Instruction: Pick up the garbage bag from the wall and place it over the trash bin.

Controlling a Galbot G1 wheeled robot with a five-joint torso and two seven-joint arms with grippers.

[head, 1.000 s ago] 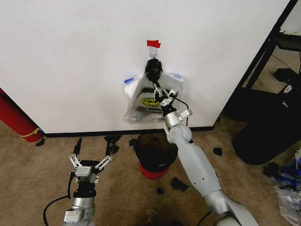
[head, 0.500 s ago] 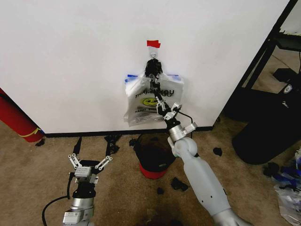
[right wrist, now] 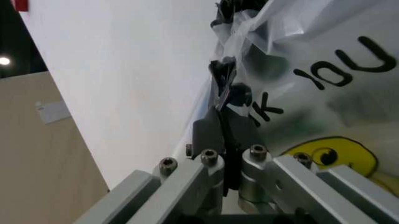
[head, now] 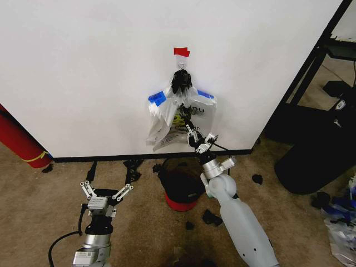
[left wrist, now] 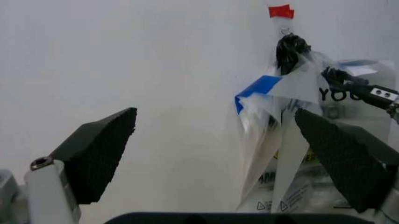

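The garbage bag (head: 167, 123), clear with a yellow smiley and blue-edged handles, hangs on the white wall (head: 83, 72) from a hook (head: 181, 68) under a red tape strip (head: 181, 52), beside a black knot (head: 181, 82). My right gripper (head: 186, 118) is shut on a crumpled piece of black plastic at the bag, which is drawn out from the wall; the right wrist view shows the closed fingertips (right wrist: 223, 70) pinching black plastic beside the black print (right wrist: 330, 74). The red trash bin (head: 178, 204) stands on the floor just below. My left gripper (head: 107, 191) hangs open low at the left, its pads (left wrist: 100, 149) wide apart.
A red roll (head: 19, 139) leans against the wall at far left. A large black bulky thing (head: 317, 156) and a black shelf frame (head: 311, 61) stand to the right. Black scraps (head: 211, 217) litter the carpet around the bin.
My right gripper has drawn back and down from the wall with the black plastic in it. The bag is now bunched and pulled outward, its blue handles flared. The left arm has stayed put.
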